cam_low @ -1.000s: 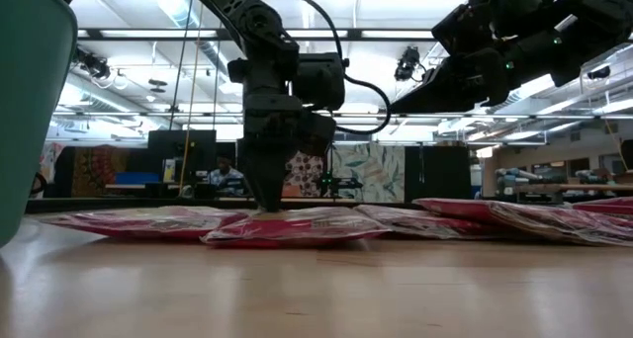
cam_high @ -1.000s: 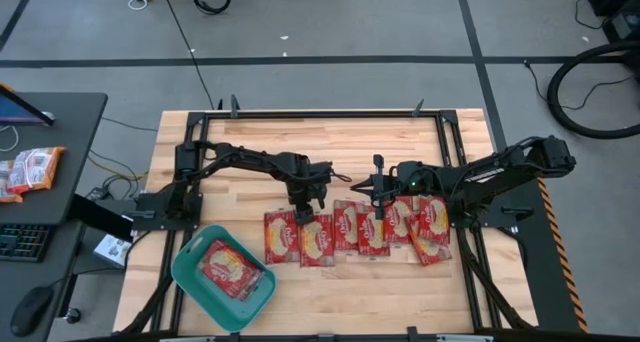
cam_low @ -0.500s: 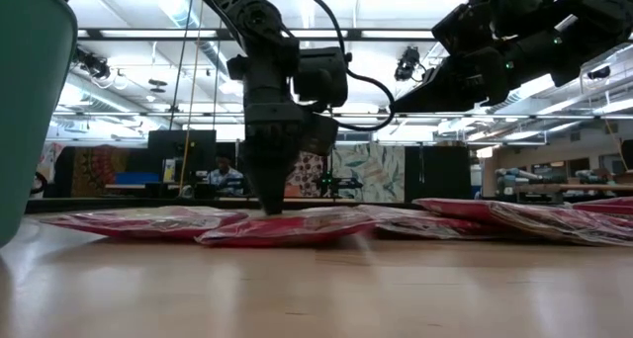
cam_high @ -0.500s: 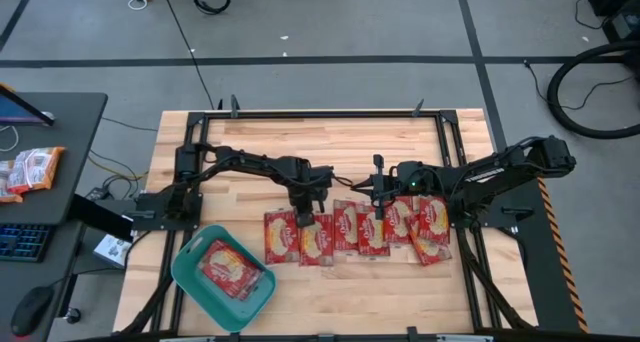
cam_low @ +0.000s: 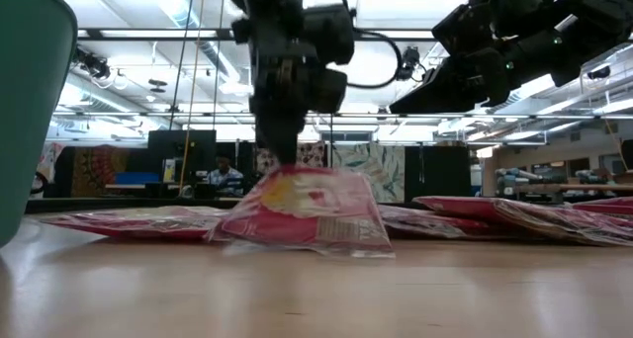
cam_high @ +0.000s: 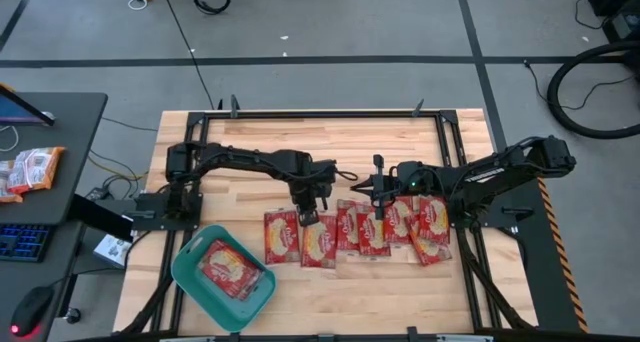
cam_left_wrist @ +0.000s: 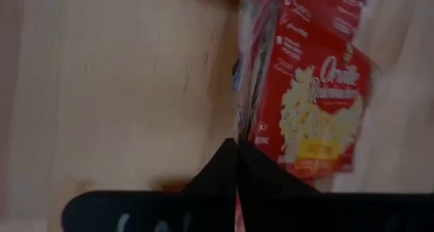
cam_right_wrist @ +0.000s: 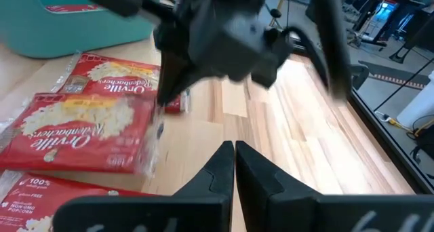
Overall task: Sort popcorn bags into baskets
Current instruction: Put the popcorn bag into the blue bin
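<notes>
Starting at the left, I see the teal basket (cam_high: 190,274) on the table's near-left corner with one bag inside. My left gripper (cam_high: 306,215) has its jaws pinched on the edge of a popcorn bag (cam_low: 307,211), tilting it up off the row; next I'd judge a lift and a carry over to that basket. My right gripper (cam_high: 377,189) hovers over the remaining bags (cam_high: 400,225), jaws together, empty.
</notes>
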Controlling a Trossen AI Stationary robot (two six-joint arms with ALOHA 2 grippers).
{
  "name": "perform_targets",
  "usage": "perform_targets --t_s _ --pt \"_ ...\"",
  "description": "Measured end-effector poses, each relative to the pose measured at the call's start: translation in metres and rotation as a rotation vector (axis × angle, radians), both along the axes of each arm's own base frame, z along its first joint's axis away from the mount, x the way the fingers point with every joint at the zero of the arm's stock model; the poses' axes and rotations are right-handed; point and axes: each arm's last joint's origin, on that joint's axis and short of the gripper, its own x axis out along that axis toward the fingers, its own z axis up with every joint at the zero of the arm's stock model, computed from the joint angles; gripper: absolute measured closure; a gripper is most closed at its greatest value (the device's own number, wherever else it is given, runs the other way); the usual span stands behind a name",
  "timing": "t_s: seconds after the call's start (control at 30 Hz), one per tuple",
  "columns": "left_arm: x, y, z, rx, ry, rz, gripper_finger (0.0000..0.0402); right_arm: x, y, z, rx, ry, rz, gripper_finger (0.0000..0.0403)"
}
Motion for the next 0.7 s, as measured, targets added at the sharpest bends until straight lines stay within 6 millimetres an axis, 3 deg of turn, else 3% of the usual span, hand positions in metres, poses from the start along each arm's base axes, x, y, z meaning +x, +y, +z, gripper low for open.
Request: perform_targets --t_s 0.43,0.7 --pt "-0.002 -0.028 0.071 0.038 0.069 -0.009 0.0401 0.000 0.000 0.000 0.000 0.006 -0.001 0.0383" --pt "-0.008 -0.058 0.096 0.025 0.126 0.008 0.0401 -0.001 0.000 -0.002 0.000 0.027 -0.008 0.0383"
